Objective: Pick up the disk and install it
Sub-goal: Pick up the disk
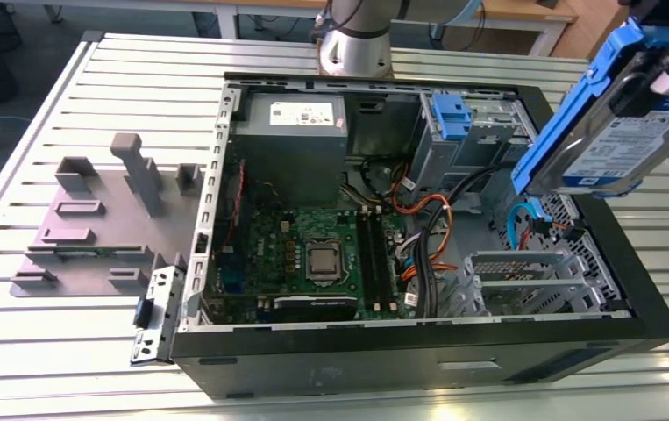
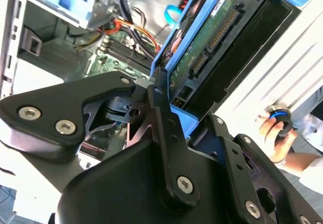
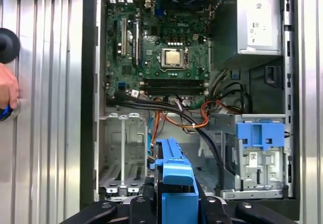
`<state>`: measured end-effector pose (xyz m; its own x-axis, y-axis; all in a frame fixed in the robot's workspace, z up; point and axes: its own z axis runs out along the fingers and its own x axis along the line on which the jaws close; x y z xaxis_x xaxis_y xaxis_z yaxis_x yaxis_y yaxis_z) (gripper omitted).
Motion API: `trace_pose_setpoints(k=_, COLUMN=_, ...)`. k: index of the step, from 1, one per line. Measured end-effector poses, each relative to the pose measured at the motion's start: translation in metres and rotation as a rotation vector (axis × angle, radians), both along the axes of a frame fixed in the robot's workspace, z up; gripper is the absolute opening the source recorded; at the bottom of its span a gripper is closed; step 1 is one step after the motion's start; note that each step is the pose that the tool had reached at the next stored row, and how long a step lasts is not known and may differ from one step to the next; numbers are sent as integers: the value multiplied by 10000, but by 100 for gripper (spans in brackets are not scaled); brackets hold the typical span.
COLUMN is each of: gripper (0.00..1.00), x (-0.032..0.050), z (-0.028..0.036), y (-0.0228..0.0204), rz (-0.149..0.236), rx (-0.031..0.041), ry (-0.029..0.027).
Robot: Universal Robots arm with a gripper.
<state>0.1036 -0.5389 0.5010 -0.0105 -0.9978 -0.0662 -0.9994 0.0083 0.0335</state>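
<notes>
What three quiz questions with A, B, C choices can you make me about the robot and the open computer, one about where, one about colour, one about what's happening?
1. Where is the disk?
A. Held in the air above the computer case
B. On the table
C. Inside its bay

2. What colour is the disk's side bracket?
A. Red
B. Blue
C. Yellow

3. What is the gripper doing?
A. Open and empty
B. Shut on the disk
C. Pressing the motherboard

Answers: 1 A, the exterior view shows it raised over the case's edge. 2 B, blue plastic in the first wrist view. 3 B, its fingers clamp the disk in the second wrist view.
</notes>
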Motion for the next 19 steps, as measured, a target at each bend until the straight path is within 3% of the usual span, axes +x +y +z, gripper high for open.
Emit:
trace_pose_setpoints(k=5, gripper=37, x=-30, z=-17, y=-216, rz=0, rx=3, ry=1)
trace_pose_setpoints(k=9, gripper=37, x=-43, z=-84, y=-397, rz=0, rx=1, ry=0)
trace_pose_setpoints(k=11, gripper=37, x=-48, z=-120, y=-461, rz=-2, rx=1, ry=0)
trace_pose_setpoints(k=13, gripper=37, x=-54, z=-157, y=-499, rz=-12, rx=5, ry=0)
trace_pose_setpoints(k=19, gripper=37, x=-105, z=-265, y=-504, rz=-20, rx=-2, ry=0)
